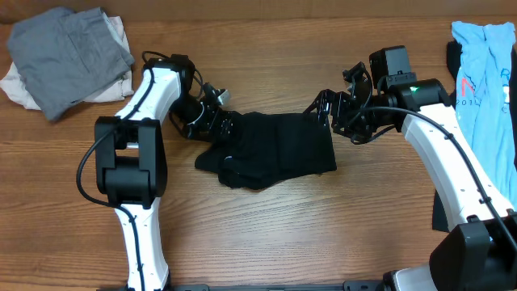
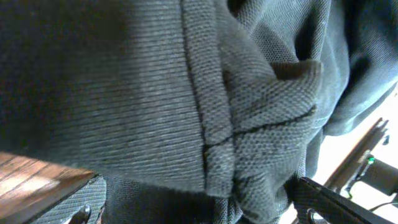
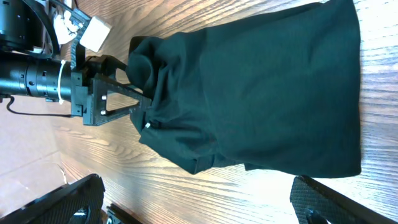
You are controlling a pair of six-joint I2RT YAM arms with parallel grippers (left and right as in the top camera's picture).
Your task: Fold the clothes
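A black T-shirt [image 1: 271, 152] lies crumpled in the middle of the wooden table. My left gripper [image 1: 220, 123] is at its bunched left end, open, and dark fabric [image 2: 186, 93] fills the left wrist view between the wide fingers [image 2: 78, 199]. At the shirt's upper right corner my right gripper [image 1: 329, 109] is open; only bare wood lies between its fingertips [image 3: 333, 202], and the shirt [image 3: 267, 87] is just ahead. The right wrist view also shows the left gripper [image 3: 115, 99] against the shirt's bunched end.
Folded grey and white clothes [image 1: 69, 52] sit at the back left corner. A light-blue shirt with red print [image 1: 485, 69] lies at the right edge, with a dark piece [image 1: 453, 53] beside it. Both arms flank the black shirt.
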